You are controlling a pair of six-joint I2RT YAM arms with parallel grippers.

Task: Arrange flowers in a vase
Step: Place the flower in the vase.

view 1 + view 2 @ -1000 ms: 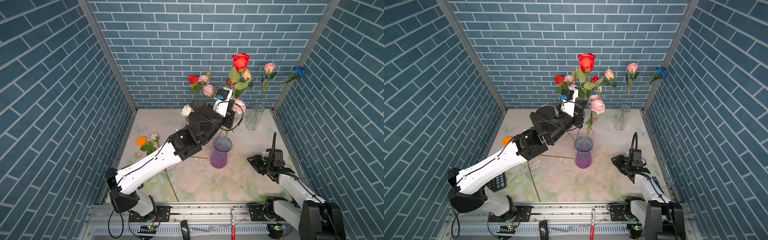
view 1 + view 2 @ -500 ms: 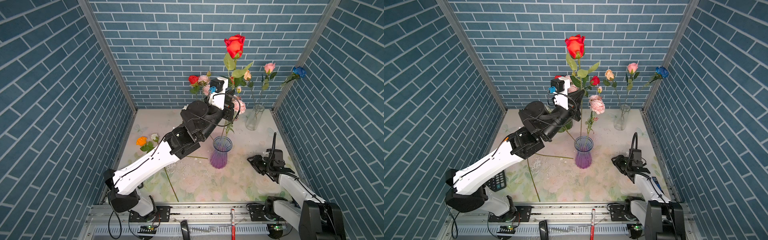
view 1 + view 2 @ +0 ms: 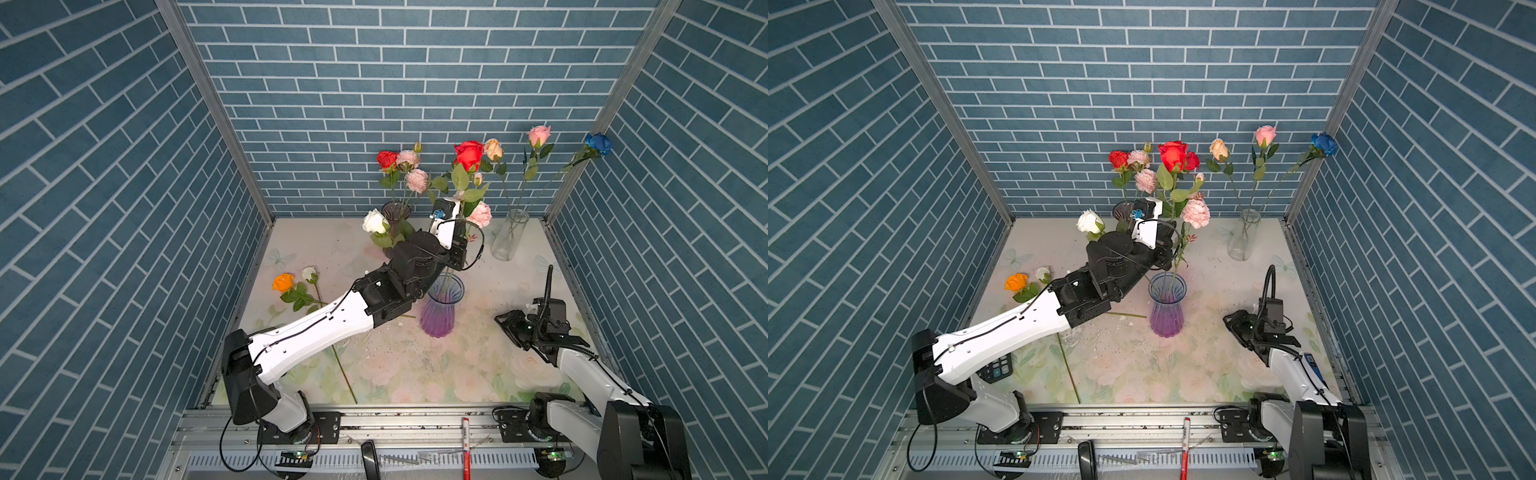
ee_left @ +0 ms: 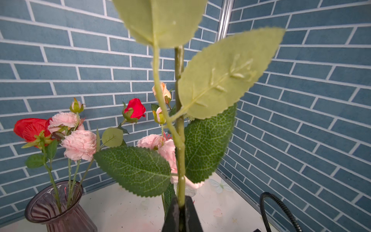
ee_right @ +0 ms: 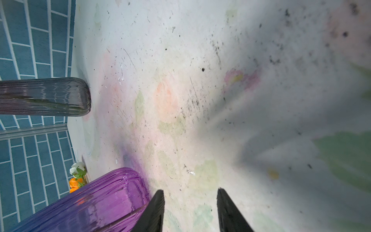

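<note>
Blue-brick booth. Left gripper (image 4: 181,200) pinched the red rose (image 3: 468,153) low on its light, stiff stem, just above the purple vase (image 3: 441,309); right gripper (image 5: 190,189) gaped empty.

Pair: left arm (image 3: 307,332), right arm (image 3: 582,374). White shell links, black joint housings, thin black cables along the shells. Bases on aluminium rail (image 3: 415,424). Right carries ribbed black hose (image 3: 549,282).

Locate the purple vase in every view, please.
In a top view: purple vase, centre of the table.
In a top view: centre of the table too.
Left wrist: not in it.
Right wrist: close beside the right gripper, at.
Shared landmark: the smoky dark vase, seen in all four.
</note>
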